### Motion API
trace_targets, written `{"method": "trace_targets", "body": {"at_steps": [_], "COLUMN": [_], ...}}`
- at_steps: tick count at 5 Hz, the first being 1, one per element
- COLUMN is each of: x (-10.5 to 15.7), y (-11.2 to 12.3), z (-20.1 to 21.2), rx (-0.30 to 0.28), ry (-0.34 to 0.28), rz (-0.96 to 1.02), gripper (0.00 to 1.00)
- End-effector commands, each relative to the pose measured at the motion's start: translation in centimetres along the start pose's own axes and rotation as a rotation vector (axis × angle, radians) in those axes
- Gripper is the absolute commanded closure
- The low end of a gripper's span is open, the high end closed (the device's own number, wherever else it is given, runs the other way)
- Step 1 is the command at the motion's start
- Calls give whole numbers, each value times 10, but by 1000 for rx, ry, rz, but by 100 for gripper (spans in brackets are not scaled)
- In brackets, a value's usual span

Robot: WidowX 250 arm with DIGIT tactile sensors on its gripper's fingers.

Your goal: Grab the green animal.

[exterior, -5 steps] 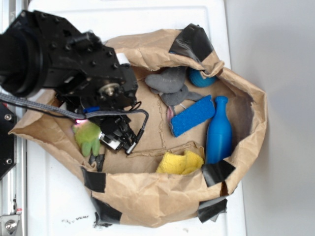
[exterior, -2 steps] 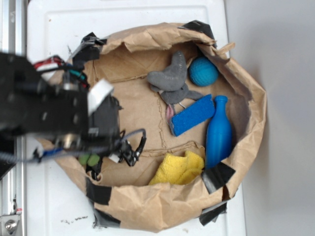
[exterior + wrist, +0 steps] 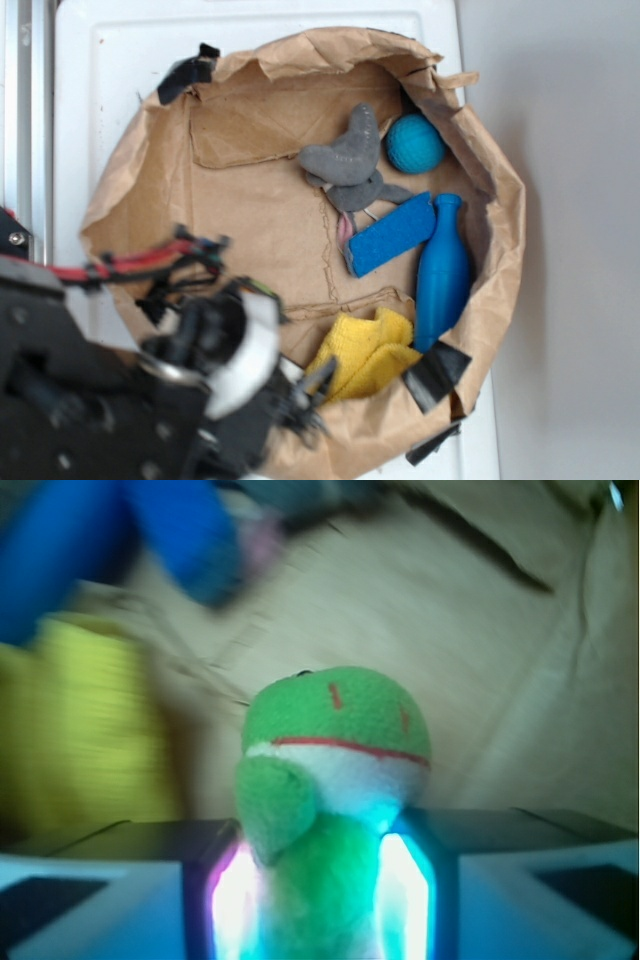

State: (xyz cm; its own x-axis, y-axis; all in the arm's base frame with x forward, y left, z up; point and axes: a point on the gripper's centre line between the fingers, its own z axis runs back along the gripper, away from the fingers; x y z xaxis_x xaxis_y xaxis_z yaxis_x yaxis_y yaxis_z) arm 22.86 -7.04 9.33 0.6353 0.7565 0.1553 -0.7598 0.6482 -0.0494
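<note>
In the wrist view the green animal [image 3: 335, 720], a lime-green plush frog with a white-and-red mouth, sits between my two lit fingers [image 3: 230, 890]. My gripper [image 3: 320, 855] is shut on its body, and its head sticks out past the fingertips. In the exterior view my gripper [image 3: 305, 395] is blurred at the bag's lower left edge, beside the yellow cloth. The arm hides the frog there.
An open brown paper bag [image 3: 150, 170] on a white surface holds a grey plush animal [image 3: 345, 160], a blue ball [image 3: 414, 143], a blue block [image 3: 390, 235], a blue bottle [image 3: 443, 270] and a yellow cloth [image 3: 365, 345]. Black tape [image 3: 435, 372] patches its rim.
My arm has swung from the bag's upper left down to the lower left with the frog in the gripper. The frog's earlier spot on the bag's left side is bare.
</note>
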Motion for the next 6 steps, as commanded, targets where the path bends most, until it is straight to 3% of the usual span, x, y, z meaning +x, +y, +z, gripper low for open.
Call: {"method": "trace_targets", "body": {"at_steps": [1, 2, 3, 4, 5, 6], "x": [35, 59, 78, 101, 110, 111], "y": [8, 28, 43, 48, 41, 45], "z": [26, 12, 12, 30, 40, 58], "rx": [-41, -66, -41, -83, -80, -112], "ry": [94, 54, 60, 63, 72, 88], "rz": [-133, -206, -347, -407, -423, -436], "gripper": [100, 100, 100, 100, 100, 100]}}
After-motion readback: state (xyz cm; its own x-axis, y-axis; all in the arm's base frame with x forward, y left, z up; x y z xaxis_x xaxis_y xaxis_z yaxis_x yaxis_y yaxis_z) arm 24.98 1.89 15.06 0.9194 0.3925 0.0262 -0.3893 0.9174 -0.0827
